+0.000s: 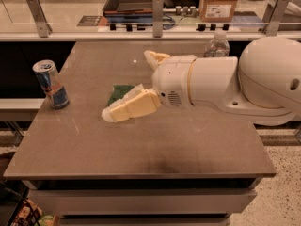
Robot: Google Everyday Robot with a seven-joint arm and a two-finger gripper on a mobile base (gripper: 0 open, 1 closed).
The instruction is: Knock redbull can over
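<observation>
At the left edge of the table [141,149] the can [51,84] stands upright, its silver top tipped a little toward the camera, blue and silver panels facing out. Nothing touches it.

Over the middle of the table hangs the gripper [127,86], at the end of a thick white arm [211,86] that reaches in from the right. Its two cream fingers [131,108] are spread wide: one points left and slightly down, its tip well above the tabletop; the other juts up and back near the far side of the wrist. Nothing sits between them, and they grip nothing. The can is well apart from the nearer fingertip, off to its left.

A green sponge [121,92] lies flat on the table just behind the lower finger, which covers its near edge (whether finger and sponge actually touch, I cannot tell).

At the far right of the table a clear bottle [216,45] stands upright, its lower part hidden by the arm.

Beyond the table runs a counter behind a rail, with a cardboard box [220,1] on it.
</observation>
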